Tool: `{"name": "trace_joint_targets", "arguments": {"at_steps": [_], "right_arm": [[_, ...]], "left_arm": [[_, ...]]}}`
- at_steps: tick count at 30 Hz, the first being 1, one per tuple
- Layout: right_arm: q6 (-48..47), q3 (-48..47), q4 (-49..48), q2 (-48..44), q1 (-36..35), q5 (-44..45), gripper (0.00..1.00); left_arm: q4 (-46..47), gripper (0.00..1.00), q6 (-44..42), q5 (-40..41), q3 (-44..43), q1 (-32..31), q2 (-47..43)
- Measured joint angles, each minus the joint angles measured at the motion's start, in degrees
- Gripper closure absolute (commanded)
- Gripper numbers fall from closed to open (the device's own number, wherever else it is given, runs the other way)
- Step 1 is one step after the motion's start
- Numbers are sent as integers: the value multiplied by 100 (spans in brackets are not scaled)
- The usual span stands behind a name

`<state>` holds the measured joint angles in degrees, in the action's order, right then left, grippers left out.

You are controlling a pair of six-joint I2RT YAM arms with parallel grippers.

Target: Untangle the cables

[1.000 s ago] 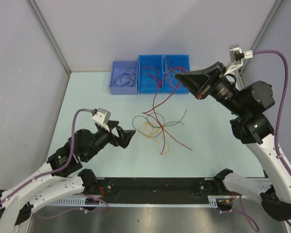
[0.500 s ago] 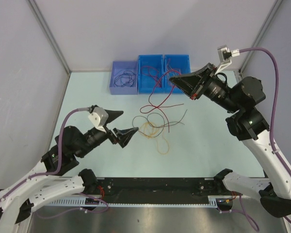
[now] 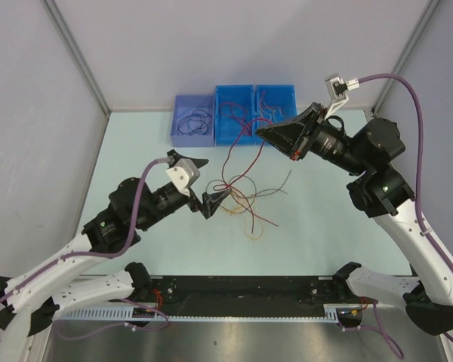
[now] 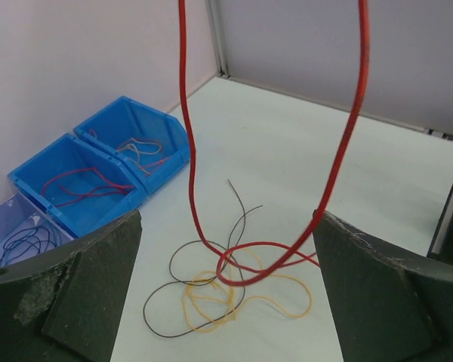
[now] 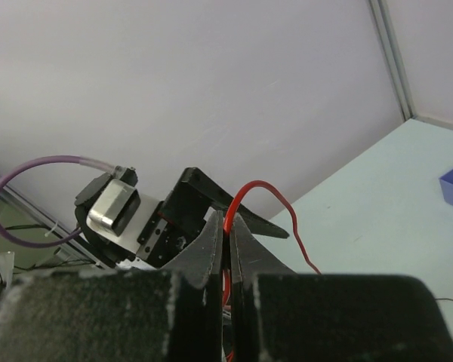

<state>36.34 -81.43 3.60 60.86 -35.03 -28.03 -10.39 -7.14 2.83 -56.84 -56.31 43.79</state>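
Note:
A loose pile of cables lies mid-table: a yellow cable (image 3: 249,226) and a black cable (image 3: 275,185). My right gripper (image 3: 260,133) is shut on the red cable (image 5: 228,219) and holds it raised, so the cable hangs above the pile. My left gripper (image 3: 214,178) is open wide just left of the pile. In the left wrist view the red cable (image 4: 189,151) hangs as a loop between its fingers (image 4: 83,294), above the yellow cable (image 4: 188,305) and black cable (image 4: 145,313). My left gripper also shows in the right wrist view (image 5: 196,197).
Three bins stand at the table's back: a purple bin (image 3: 192,130) with dark cables, a blue bin (image 3: 234,113) with red cables, and a blue bin (image 3: 278,99) with mixed cables. They also show in the left wrist view (image 4: 68,173). Grey walls enclose the table.
My left gripper has moved right toward the pile, open wide around the hanging red loop. My right gripper has moved left with the red cable, swinging it above the pile.

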Motion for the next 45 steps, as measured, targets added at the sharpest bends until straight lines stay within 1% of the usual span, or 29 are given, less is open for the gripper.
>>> {"name": "trace_joint_targets", "arguments": {"at_steps": [3, 6, 7, 9, 10, 12, 13, 14, 15, 16, 18, 26, 27, 28, 29, 30, 32, 33, 36, 41, 43, 45], "right_arm": [[13, 0, 0, 13, -72, -79, 100], [24, 0, -2, 17, -153, -155, 100], [33, 0, -2, 17, -170, -186, 100], [55, -2, -9, 22, -190, -267, 100], [70, 0, -11, 22, -195, -308, 100], [74, 0, -20, 24, -201, -400, 100], [74, 0, -31, 24, -201, -459, 100], [76, 0, -46, 28, -201, -527, 100], [76, 0, -52, 33, -201, -573, 100], [76, 0, -59, 37, -201, -614, 100], [74, 0, -72, 50, -201, -708, 100], [114, -2, -205, 85, -201, -986, 100], [116, -2, -219, 85, -201, -1001, 92], [118, 0, -236, 85, -201, -1027, 80], [127, 0, -243, 85, -201, -1040, 50], [131, 0, -245, 85, -201, -1040, 38], [90, -2, -203, 85, -201, -981, 19], [68, -2, -133, 79, -201, -890, 16], [-101, -2, 254, 24, -208, -323, 14], [-205, 13, 1346, -127, -103, 1453, 14], [-184, 146, 1602, -188, 111, 1799, 18], [-144, 332, 1711, -232, 328, 1884, 29]], "left_arm": [[15, 1, -129, -4, -20, 0, 225], [44, 14, -229, -9, -125, 0, 435], [68, 22, -258, -7, -162, 0, 498], [127, 32, -306, 2, -188, 0, 570], [151, 44, -356, 22, -188, 0, 592], [190, 58, -396, 74, -188, -4, 608], [216, 75, -431, 105, -188, -4, 610], [245, 81, -479, 153, -188, -4, 608], [264, 84, -452, 175, -188, -2, 605], [278, 92, -501, 199, -188, -4, 605], [284, 100, -546, 254, -188, -4, 605], [358, 100, -560, 354, -188, -9, 501], [369, 100, -560, 354, -188, -9, 490], [389, 100, -560, 354, -188, -9, 483], [396, 100, -560, 354, -188, -9, 483], [391, 100, -557, 358, -188, -9, 485], [393, 100, -544, 439, -188, -9, 509], [393, 100, -540, 507, -188, -9, 531], [367, 100, -531, 828, -240, -7, 708], [282, 100, -490, 1226, -531, 37, 1191], [247, 100, -472, 1307, -616, 109, 1303], [225, 100, -428, 1300, -675, 208, 1375]]}}
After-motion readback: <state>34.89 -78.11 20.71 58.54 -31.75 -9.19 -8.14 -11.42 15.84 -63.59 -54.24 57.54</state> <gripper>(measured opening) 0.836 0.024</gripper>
